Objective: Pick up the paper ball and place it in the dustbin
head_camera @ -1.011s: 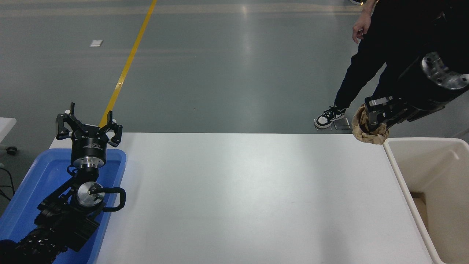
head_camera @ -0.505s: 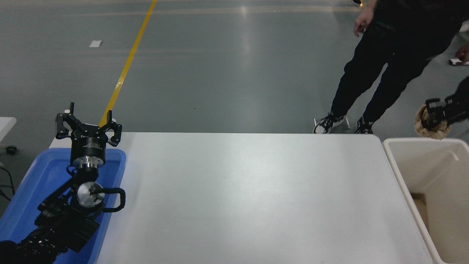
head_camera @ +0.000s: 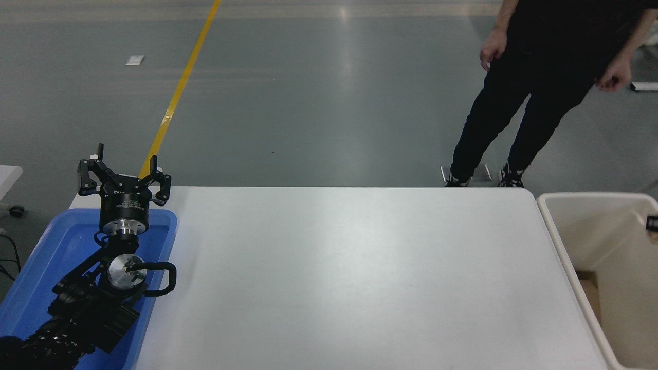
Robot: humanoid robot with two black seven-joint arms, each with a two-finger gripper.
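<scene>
The cream-beige dustbin (head_camera: 561,257) stands at the table's right end, partly cut off by the picture edge. The paper ball is almost out of view. Of my right arm only a small black piece (head_camera: 652,222) shows at the right edge, over the dustbin's inside. I cannot tell from it how the gripper stands or whether it holds anything. My left gripper (head_camera: 125,172) is open and empty, parked at the lower left above the blue tray.
A shallow blue tray (head_camera: 164,241) lies at the table's left end under my left arm. A person in black (head_camera: 519,103) stands beyond the table's far right corner. Something brown (head_camera: 591,295) lies at the bottom of the dustbin.
My right gripper carried the paper ball to the right, from the dustbin's far left corner to over it, and has left the view almost entirely. The person shifted stance. The left arm has not moved.
</scene>
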